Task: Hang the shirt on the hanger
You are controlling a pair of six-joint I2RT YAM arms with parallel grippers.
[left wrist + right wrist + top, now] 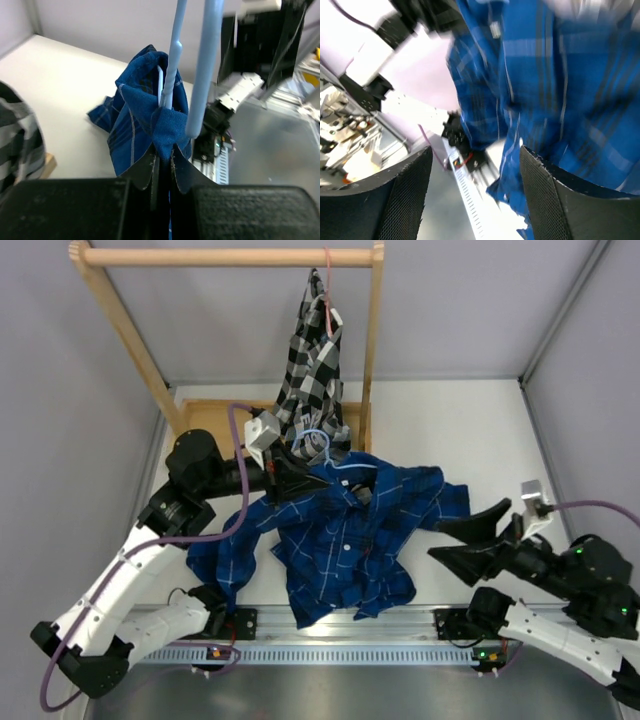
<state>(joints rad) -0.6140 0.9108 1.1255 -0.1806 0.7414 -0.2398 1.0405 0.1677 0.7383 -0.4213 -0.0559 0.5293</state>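
though unclear overhead, left gripper [162, 161] pinches shirt [132, 115]

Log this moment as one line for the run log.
left gripper shut on shirt fold beside hanger | right gripper open, empty, right of shirt | shirt mostly held up off table

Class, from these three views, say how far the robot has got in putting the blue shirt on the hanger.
Done: the left gripper is shut on a fold of the shirt beside the hanger, whose wire rises out of that fold. In hand: seemingly threading the hanger. Left: most of the shirt hangs above the table, shoulders apparently not seated; the right gripper is open and empty beside it.
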